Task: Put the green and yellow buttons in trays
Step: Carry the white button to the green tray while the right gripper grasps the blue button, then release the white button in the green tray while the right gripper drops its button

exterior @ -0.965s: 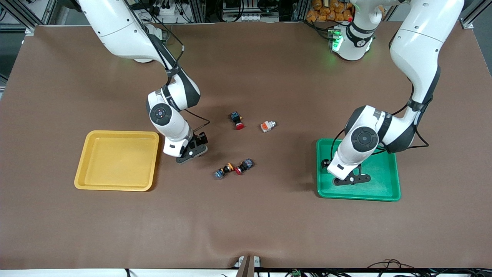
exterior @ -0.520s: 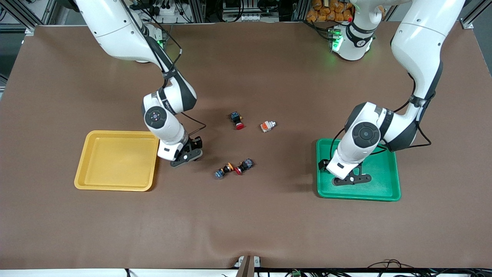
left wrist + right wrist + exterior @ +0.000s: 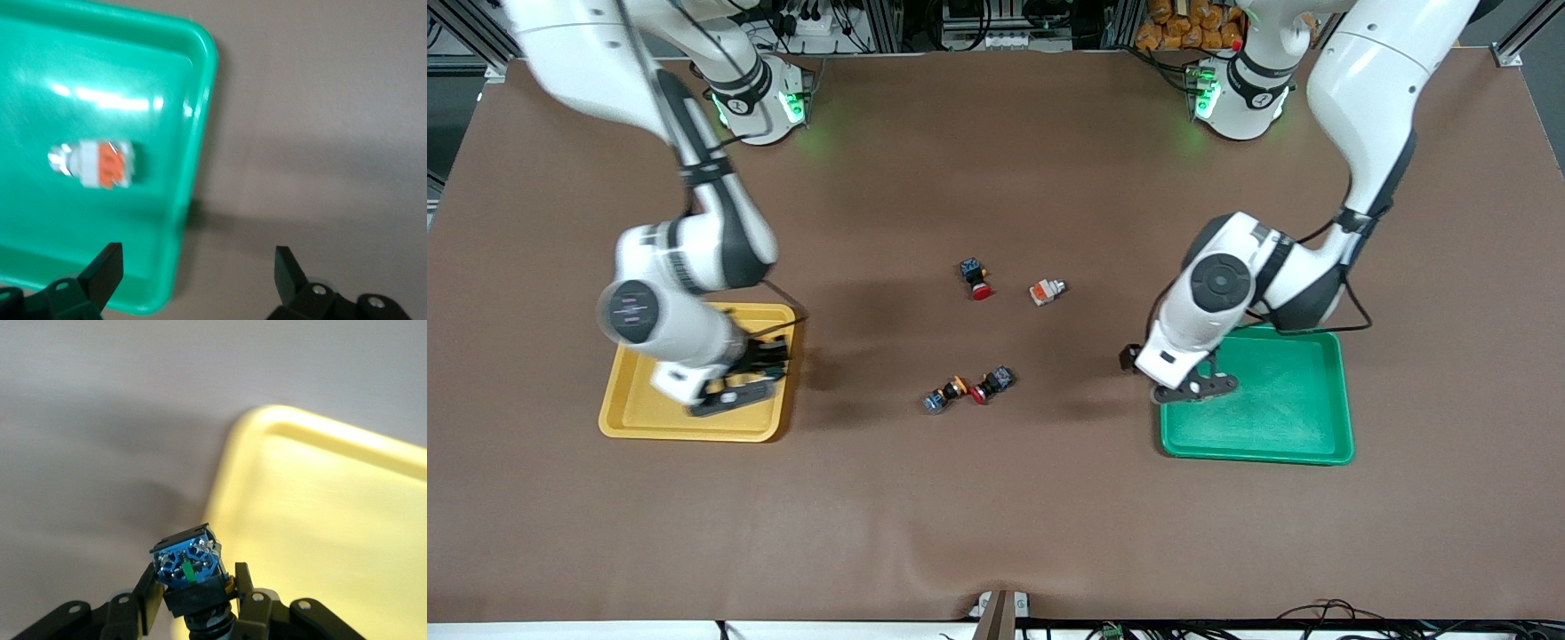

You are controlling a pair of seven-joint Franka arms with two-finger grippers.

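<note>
My right gripper [image 3: 729, 396] is over the yellow tray [image 3: 694, 435], by the end nearest the table's middle. In the right wrist view the right gripper [image 3: 195, 588] is shut on a dark blue-black button [image 3: 187, 561], above the rim of the yellow tray [image 3: 333, 520]. My left gripper [image 3: 1193, 388] is over the rim of the green tray [image 3: 1272, 418]. In the left wrist view the left gripper [image 3: 195, 270] is open and empty. A white-grey button with an orange band [image 3: 93, 163] lies in the green tray [image 3: 40, 220]. Another white-grey button [image 3: 1047, 290] and a yellow-capped button [image 3: 944, 396] lie mid-table.
Two red-capped dark buttons lie mid-table: one [image 3: 976, 277] beside the white-grey button, one [image 3: 992, 384] touching the yellow-capped button. The brown mat [image 3: 996, 516] covers the table. Both arm bases stand at the table's edge farthest from the front camera.
My right arm swung from beside the yellow tray to over it, carrying the button. My left gripper moved from over the green tray's inside to its rim toward the table's middle.
</note>
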